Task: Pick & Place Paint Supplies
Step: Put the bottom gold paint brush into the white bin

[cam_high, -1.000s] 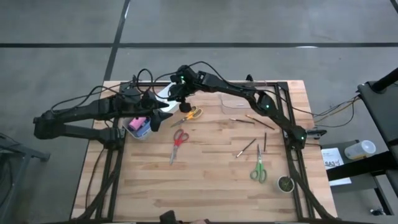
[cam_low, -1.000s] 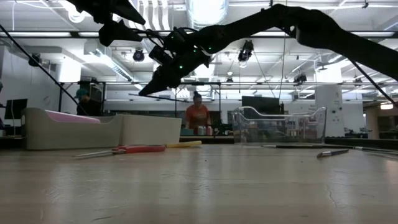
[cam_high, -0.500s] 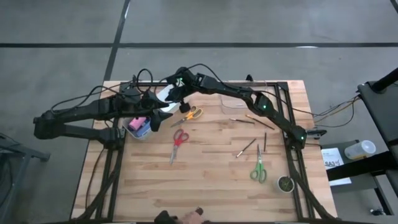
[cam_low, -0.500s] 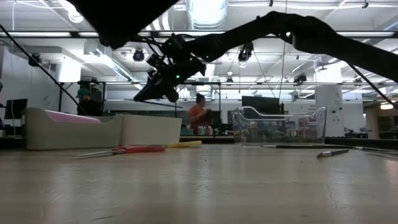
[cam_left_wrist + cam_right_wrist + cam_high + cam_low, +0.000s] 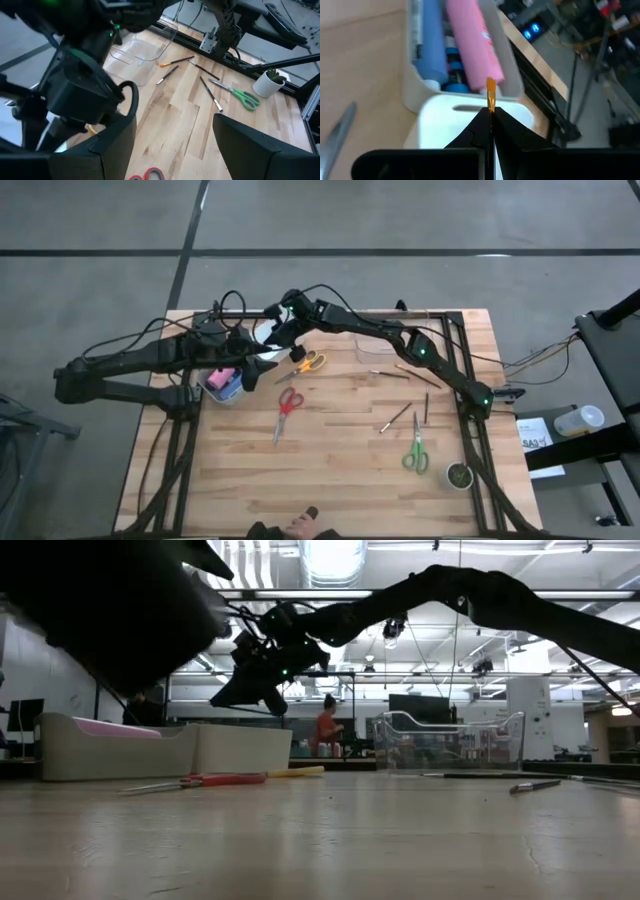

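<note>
My right gripper [image 5: 490,131] is clamped on a thin paintbrush [image 5: 490,95] — its orange tip points straight out ahead, over the white tray [image 5: 470,112] beside the bin [image 5: 507,75] holding the pink bottle [image 5: 472,42] — so the drop lies forward and down.
</note>
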